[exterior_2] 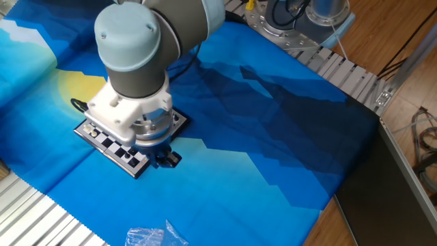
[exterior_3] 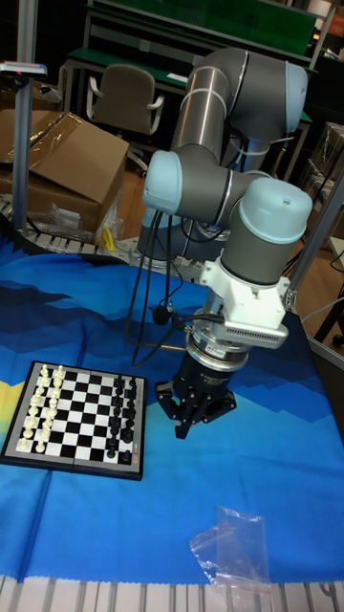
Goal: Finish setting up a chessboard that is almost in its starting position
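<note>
The chessboard (exterior_3: 76, 418) lies flat on the blue cloth, with white pieces (exterior_3: 40, 409) along its left side and black pieces (exterior_3: 121, 418) along its right. In the fixed view the arm covers most of the chessboard (exterior_2: 113, 145). My gripper (exterior_3: 189, 425) points down over the cloth just off the board's black-piece edge, well above the surface. In the fixed view the gripper (exterior_2: 164, 159) sits beside the board's corner. Its dark fingers blend together, so I cannot make out their gap or whether a piece is between them.
A crumpled clear plastic bag (exterior_3: 230, 554) lies on the cloth near the front edge, also in the fixed view as the bag (exterior_2: 153, 237). Ribbed metal table edges (exterior_2: 341, 72) border the cloth. A cardboard box (exterior_3: 65, 167) and a chair (exterior_3: 122, 96) stand behind the table.
</note>
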Tool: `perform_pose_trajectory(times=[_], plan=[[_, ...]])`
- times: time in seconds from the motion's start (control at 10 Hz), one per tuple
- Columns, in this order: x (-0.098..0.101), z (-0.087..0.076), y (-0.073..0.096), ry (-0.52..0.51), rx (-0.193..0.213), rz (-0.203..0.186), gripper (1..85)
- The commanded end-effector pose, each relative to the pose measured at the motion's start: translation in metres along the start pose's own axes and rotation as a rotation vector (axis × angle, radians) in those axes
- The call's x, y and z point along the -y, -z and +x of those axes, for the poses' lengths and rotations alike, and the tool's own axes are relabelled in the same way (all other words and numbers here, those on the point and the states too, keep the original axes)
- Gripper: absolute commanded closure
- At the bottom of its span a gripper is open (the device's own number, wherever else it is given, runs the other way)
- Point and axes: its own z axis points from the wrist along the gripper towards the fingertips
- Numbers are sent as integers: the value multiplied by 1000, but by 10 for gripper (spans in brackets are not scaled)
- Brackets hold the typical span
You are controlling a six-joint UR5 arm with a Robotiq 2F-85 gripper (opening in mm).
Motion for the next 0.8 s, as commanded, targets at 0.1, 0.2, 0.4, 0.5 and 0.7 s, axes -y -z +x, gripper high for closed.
perform_pose_trajectory(times=[0.1,0.2,0.4,0.5,0.7], plan=[[-11,-8,3,-16,53,-42,847],[-9,11,13,-45,49,-26,847],[-4,31,29,-73,55,-2,847],[1,39,32,-83,61,10,847],[-1,21,35,-166,148,-21,847]])
